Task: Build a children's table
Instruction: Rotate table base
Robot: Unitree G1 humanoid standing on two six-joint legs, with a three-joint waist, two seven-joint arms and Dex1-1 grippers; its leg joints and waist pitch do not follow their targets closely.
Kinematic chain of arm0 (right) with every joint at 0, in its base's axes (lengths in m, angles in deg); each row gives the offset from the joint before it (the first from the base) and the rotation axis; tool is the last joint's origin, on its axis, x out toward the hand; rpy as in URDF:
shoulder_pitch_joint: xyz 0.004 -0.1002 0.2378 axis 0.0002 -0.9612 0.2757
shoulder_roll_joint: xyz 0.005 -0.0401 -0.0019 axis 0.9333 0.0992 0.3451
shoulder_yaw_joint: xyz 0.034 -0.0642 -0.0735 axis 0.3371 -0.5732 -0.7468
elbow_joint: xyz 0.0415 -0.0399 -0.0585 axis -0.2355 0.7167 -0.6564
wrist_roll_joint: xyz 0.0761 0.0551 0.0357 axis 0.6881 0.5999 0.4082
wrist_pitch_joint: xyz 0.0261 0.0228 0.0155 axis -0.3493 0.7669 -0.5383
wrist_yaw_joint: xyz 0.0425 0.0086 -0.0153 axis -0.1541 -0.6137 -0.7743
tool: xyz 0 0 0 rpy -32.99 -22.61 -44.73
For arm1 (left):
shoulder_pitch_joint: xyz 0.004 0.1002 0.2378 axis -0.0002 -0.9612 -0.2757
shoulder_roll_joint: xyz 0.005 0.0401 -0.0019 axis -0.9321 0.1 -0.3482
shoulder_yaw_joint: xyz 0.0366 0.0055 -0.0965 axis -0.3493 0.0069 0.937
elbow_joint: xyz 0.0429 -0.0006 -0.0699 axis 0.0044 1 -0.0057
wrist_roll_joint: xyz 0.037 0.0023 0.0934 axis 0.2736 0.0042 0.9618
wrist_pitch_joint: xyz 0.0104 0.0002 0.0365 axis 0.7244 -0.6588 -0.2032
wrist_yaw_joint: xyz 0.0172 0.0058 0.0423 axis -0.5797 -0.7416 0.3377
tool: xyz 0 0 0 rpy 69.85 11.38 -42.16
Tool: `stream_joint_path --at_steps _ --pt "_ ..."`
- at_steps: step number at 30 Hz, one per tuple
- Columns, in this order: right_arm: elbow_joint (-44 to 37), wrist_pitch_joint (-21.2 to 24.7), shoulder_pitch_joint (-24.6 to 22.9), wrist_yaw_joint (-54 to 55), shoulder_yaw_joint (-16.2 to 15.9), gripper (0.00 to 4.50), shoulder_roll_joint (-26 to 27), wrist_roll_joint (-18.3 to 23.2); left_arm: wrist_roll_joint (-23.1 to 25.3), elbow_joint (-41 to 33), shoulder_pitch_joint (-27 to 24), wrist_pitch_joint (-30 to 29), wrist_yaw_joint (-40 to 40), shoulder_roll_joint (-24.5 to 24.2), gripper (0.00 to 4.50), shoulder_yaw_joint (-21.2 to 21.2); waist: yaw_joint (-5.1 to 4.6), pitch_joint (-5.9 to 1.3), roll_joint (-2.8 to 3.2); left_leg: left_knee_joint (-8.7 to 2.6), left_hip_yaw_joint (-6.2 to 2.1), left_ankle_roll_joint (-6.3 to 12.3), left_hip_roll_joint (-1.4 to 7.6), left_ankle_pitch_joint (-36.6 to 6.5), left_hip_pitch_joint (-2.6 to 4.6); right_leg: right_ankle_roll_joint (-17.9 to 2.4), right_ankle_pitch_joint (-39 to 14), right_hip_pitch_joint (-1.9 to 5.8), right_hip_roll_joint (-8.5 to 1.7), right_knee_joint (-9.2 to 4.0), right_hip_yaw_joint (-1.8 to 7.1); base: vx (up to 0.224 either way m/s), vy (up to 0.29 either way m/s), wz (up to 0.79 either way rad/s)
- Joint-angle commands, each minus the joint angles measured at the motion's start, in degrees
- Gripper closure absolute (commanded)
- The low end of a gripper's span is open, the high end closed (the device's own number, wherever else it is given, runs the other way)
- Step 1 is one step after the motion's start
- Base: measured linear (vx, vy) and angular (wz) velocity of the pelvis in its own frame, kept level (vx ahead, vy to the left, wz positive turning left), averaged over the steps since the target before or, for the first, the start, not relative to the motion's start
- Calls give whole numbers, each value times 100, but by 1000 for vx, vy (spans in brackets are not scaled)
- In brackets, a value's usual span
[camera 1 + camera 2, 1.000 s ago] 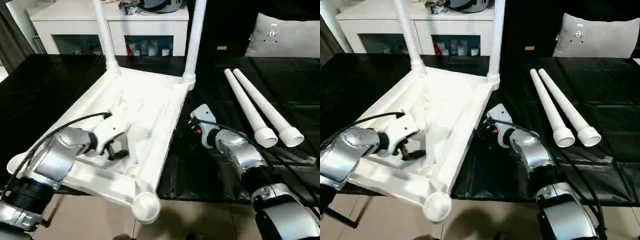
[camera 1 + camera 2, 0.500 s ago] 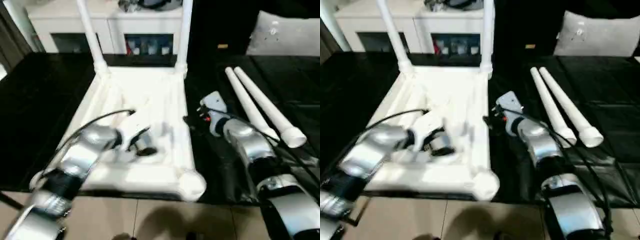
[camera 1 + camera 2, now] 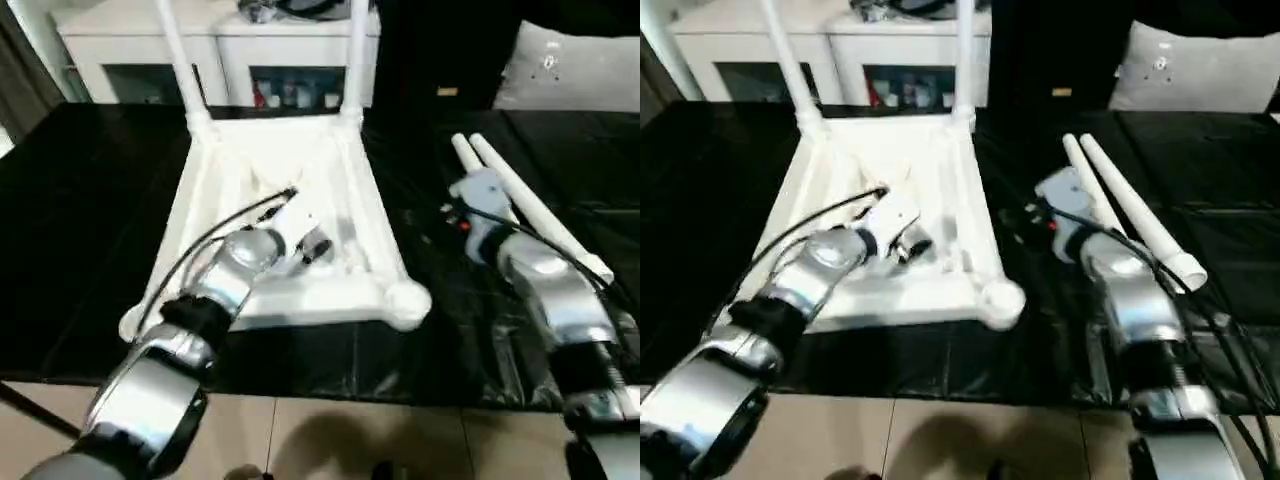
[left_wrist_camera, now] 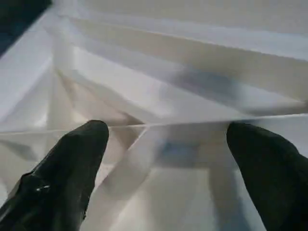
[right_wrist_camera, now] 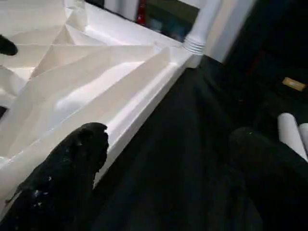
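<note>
Table (image 3: 300, 170) lies upside down at centre-left of the head view, two legs up at its far corners. Left gripper (image 4: 166, 144) hangs wide open over its ribs. Right gripper (image 5: 168, 159), wide open too, sits just right of the table, loose legs (image 3: 530, 215) beside it.

Children's table upside down, two legs fitted, two legs loose.

I see the white plastic table top (image 3: 300, 200) lying upside down on the black desk (image 3: 90, 230), its ribbed underside facing up, one short side close to the near edge. Two fitted legs (image 3: 354, 60) stand upright in the far corner sockets. The near right socket (image 3: 407, 301) is round and empty. Two loose legs (image 3: 1130, 215) lie side by side, touching, on the right part of the desk, apart from the top.
</note>
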Motion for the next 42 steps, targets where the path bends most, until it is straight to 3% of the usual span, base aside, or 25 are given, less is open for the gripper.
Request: stream_joint_path --at_steps 1,4,9,11,14,18,20,23,27,30,31,34,36,37,39,41,42 --pt "-595 285 -169 14 118 0 8 211 -330 -153 50 223 -117 71 10 409 54 -499 -104 -354 77 595 -52 -1065 -12 -367 -2353 466 -167 -441 108 0 0 0" --pt "-1003 418 -396 45 176 0 2 290 -580 -351 -40 428 -518 89 10 565 83 -514 -92 -357 69 707 0 -935 7 -733 -1918 455 -209 -356 152 0 0 0" --pt "-1749 659 -838 -108 214 0 -2 568 -1180 -1185 -512 399 -1467 -130 10 662 204 -495 -107 -381 100 733 22 -872 33 -834 -1939 461 -249 -331 196 0 0 0" --pt "-2266 1037 -1123 -431 333 0 36 1092 -1192 -2001 -990 278 -2059 -493 10 400 214 -479 -107 -408 88 739 61 -900 24 -820 -1953 476 -268 -319 217 0 0 0" --pt "-2465 1233 -1261 -342 401 0 50 1170 -1221 -2566 -1321 124 -2415 -762 10 258 165 -441 -57 -450 95 531 78 -1126 58 -665 -2293 413 -237 -360 225 0 0 0" --pt "-2659 1484 -1454 -216 456 0 124 1267 -1059 -2898 -1619 130 -2763 -1073 10 99 157 -402 -68 -470 90 308 50 -1473 110 -415 -2847 379 -243 -439 211 0 0 0" --pt "-2757 1337 -1585 -215 347 0 149 1215 -790 -2947 -1745 254 -3003 -1311 10 -134 118 -360 -66 -491 82 239 20 -1770 112 -150 -3244 367 -228 -501 185 0 0 0" --pt "-2940 1602 -1700 -186 396 0 234 1430 -871 -3216 -1853 36 -3260 -1399 10 -239 81 -350 -39 -488 63 190 4 -2009 166 9 -3635 351 -250 -579 153 0 0 0" --pt "-3124 1757 -1786 -119 388 0 257 1444 -513 -3067 -1723 -33 -2941 -1350 10 -338 25 -323 -2 -477 48 171 -14 -2220 206 95 -3763 332 -203 -656 87 0 0 0" --pt "-3298 1846 -1907 -76 363 0 283 1470 -242 -2525 -1446 81 -2333 -1158 10 -290 -9 -349 -1 -455 39 183 -53 -2161 196 192 -3713 369 -201 -671 45 0 0 0" --pt "-3333 1861 -1932 -65 356 0 291 1480 -226 -2446 -1410 127 -2233 -1114 10 -271 -26 -364 -1 -470 27 204 -50 -2069 156 199 -3592 418 -203 -664 35 0 0 0" --pt "-3406 1810 -1979 77 352 0 348 1417 -278 -2370 -1383 155 -2035 -987 10 -168 -73 -384 -12 -495 2 236 -14 -2052 135 37 -3332 439 -230 -630 52 0 0 0" --pt "-3510 1788 -2014 386 427 0 528 1370 -752 -2742 -1524 -114 -1999 -757 10 155 -94 -390 -18 -499 10 253 -11 -1961 117 -58 -3184 448 -244 -604 78 0 0 0" --pt "-3591 1772 -2031 579 431 0 592 1252 -1081 -3086 -1674 -324 -1968 -605 10 384 -103 -395 -27 -503 21 283 10 -1830 117 -256 -2989 434 -255 -567 112 0 0 0" --pt "-3804 2154 -2069 989 548 0 811 1264 -1441 -3681 -1964 -673 -1617 -336 10 767 -98 -392 -44 -517 35 294 44 -1630 78 -455 -2712 465 -275 -489 156 0 0 0" --pt "-3934 2527 -2101 1284 609 0 964 1273 -1614 -4160 -2223 -1051 -1096 -102 10 1080 -107 -367 -65 -515 61 335 36 -1565 88 -503 -2726 444 -238 -487 165 0 0 0" --pt "-3970 2298 -2157 1357 565 0 1028 1190 -1813 -4531 -2456 -1137 -726 64 10 1326 -99 -373 -51 -506 65 332 29 -1531 86 -449 -2833 449 -248 -492 154 0 0 0"
